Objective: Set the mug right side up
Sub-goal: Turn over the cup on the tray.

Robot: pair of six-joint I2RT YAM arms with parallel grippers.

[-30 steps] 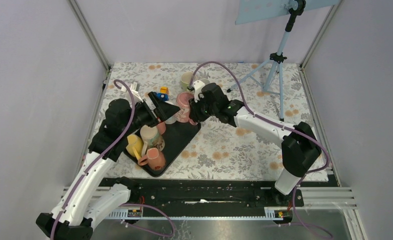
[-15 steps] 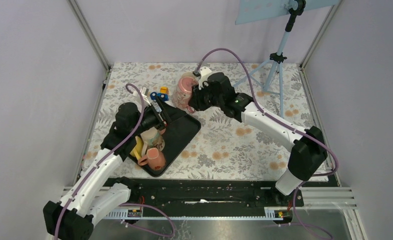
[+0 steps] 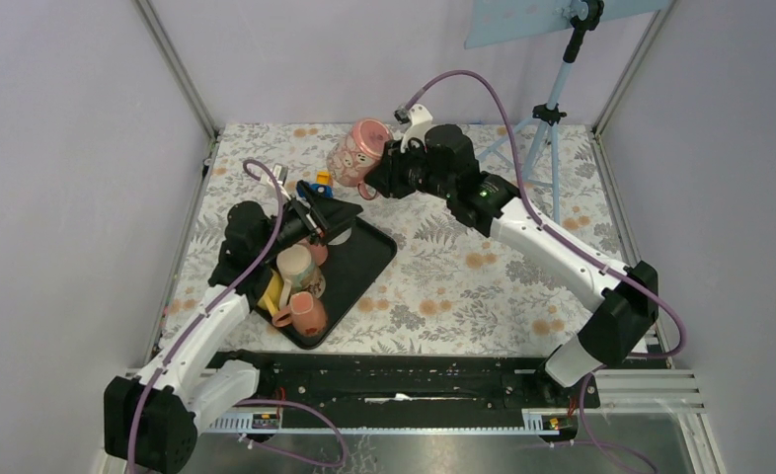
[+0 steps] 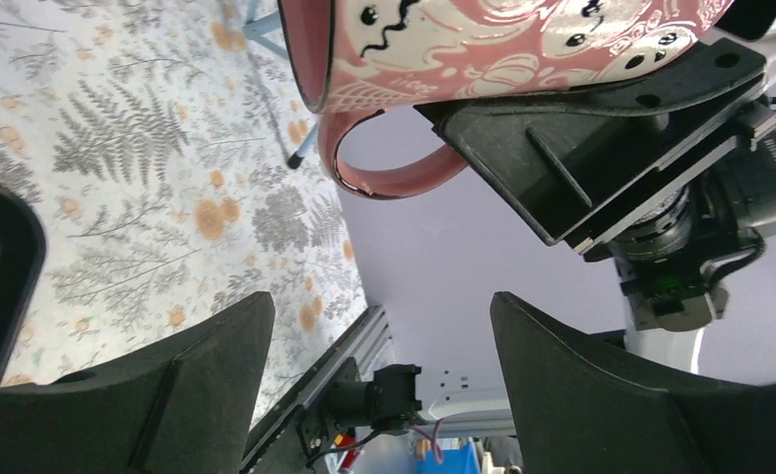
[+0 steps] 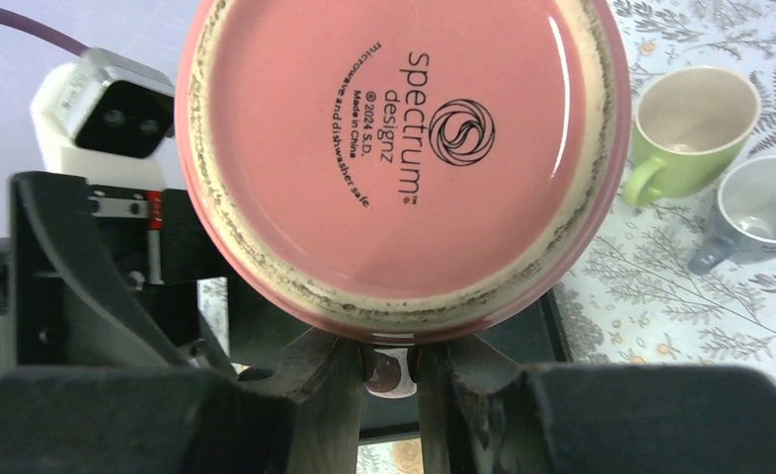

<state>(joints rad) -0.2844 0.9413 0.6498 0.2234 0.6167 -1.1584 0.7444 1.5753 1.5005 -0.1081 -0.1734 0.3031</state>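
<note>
Pink mug [image 3: 358,148] held aloft, tilted, upper centre of the top view.
Right pincer [image 5: 389,367] is clamped on it; left pincer [image 4: 379,326] gapes wide, empty.

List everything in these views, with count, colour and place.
patterned mug: 1, pink with cream pattern, held above the far table, tilted
tray: 1, black, left of centre
tray mugs: at least 5, cream, yellow, two pink, white, along the tray's left side
green mug: 1, light green, upright on the cloth, in the right wrist view
grey mug: 1, grey, beside the green one
toy: 1, blue and yellow, just beyond the tray
tripod: 1, light blue, far right
tablecloth: 1, pale floral, covering the table
left gripper: 1, black, open, over the tray's far end
right gripper: 1, black, shut on the patterned mug
</note>
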